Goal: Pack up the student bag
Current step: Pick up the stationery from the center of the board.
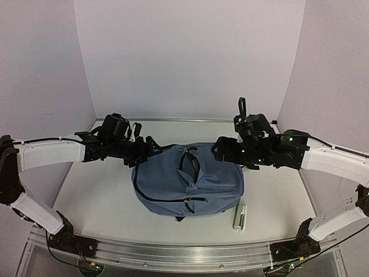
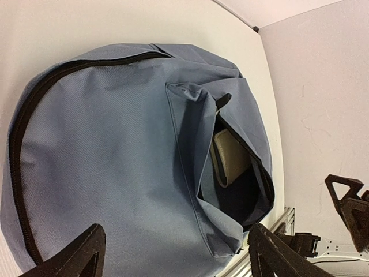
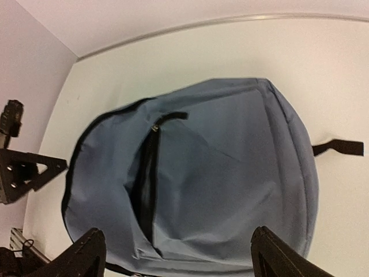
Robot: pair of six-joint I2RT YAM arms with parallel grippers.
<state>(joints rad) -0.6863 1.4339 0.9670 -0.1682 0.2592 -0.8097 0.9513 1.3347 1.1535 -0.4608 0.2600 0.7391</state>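
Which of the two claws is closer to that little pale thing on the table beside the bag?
Right. The right gripper hovers at the right edge of the bag, just beyond the pale object; the left gripper sits across the bag, at its left edge.

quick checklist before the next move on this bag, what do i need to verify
1. Left jaws wide open, gripping nothing: ok.
2. Right jaws wide open, gripping nothing: ok.
3. Student bag lies flat with its pocket opening gaping: ok.
4. Tan item sits inside that pocket: ok.
5. Small pale item lies on the table beside the bag, unpacked: not ok.
6. Main zipper fully shut: cannot tell.
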